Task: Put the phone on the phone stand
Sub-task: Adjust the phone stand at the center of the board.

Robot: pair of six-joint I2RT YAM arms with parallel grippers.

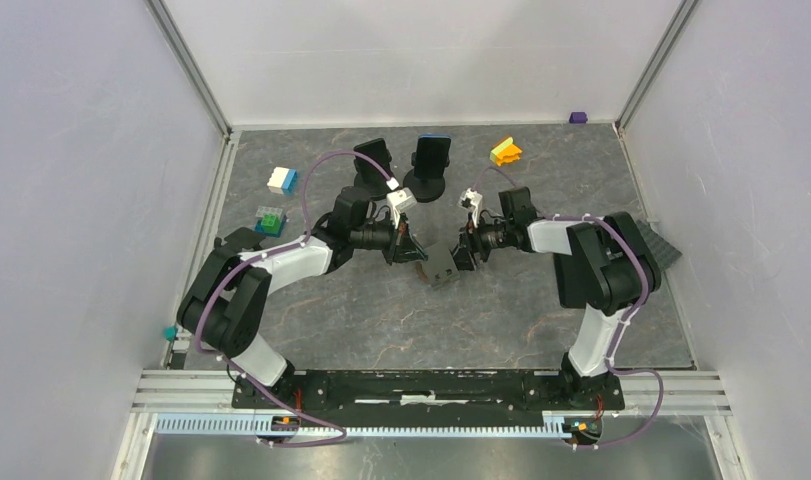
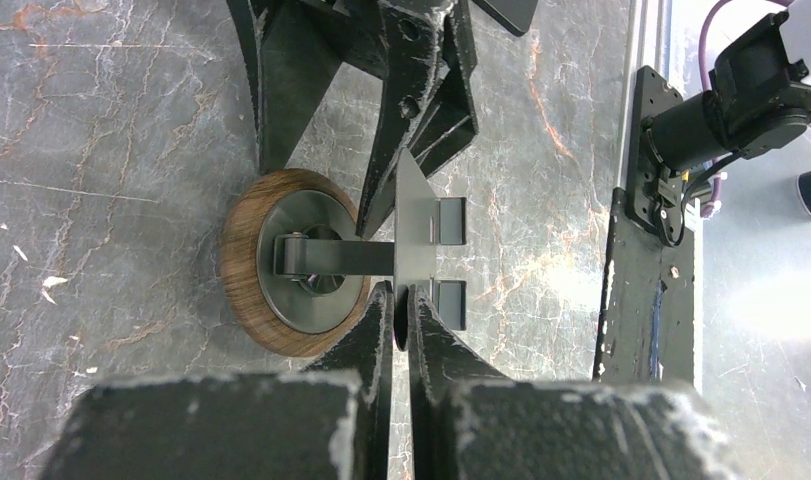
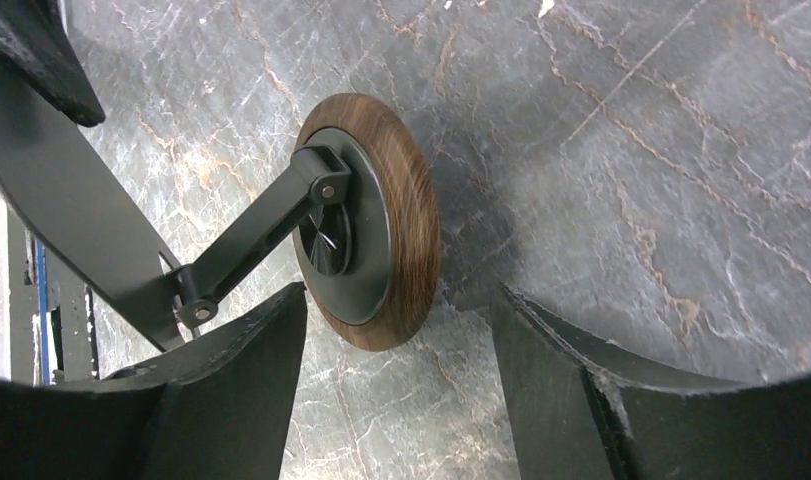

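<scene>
- While the left gripper (image 2: 401, 305) is pinched fully shut on the thin metal plate (image 2: 413, 215) of the phone stand (image 1: 441, 266), the stand lies tipped on its side mid-table, between the two arms.
- The stand's round wooden base (image 2: 239, 250) sits on edge on the grey marble table (image 2: 101, 150). A hinged arm (image 2: 346, 257) links the base to the plate.
- At the back of the table, behind the grippers, stand a dark item (image 1: 374, 160) and a blue-topped item (image 1: 431, 158), each upright on a round foot. Which of them is the phone can't be told; neither touches the tipped stand.
- The right gripper (image 3: 401, 300) is spread wide, its fingers (image 3: 251, 380) straddling the wooden base with a gap on each side, gripping nothing.
</scene>
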